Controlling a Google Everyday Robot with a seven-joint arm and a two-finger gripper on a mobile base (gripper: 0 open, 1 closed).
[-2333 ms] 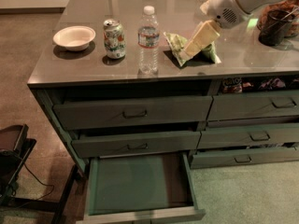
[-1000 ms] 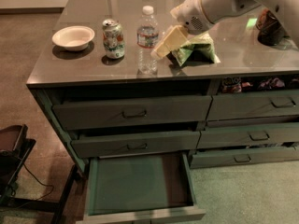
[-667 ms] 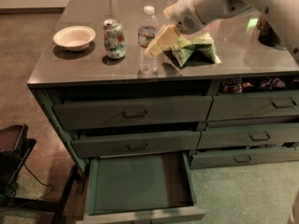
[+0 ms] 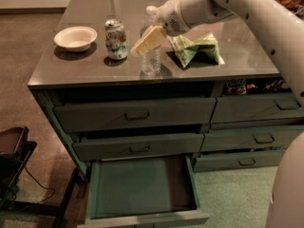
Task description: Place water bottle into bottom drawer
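Observation:
The water bottle (image 4: 151,61) stands upright near the front edge of the grey cabinet top (image 4: 223,65); its lower body shows, its label is hidden by my gripper. My gripper (image 4: 148,40), with pale yellow fingers, is at the bottle's upper half, reaching in from the right. The bottom drawer (image 4: 142,186) of the left column is pulled out, with a bare greenish floor.
A green-white soda can (image 4: 116,39) stands just left of the bottle, a white bowl (image 4: 75,38) further left. A green chip bag (image 4: 194,49) lies right of the bottle. Higher drawers (image 4: 135,115) are slightly ajar. A dark object (image 4: 12,151) sits on the floor at left.
My arm has swept left across the cabinet top, from over the chip bag to the water bottle; the fingers now cover the bottle's label. The bottle has not moved.

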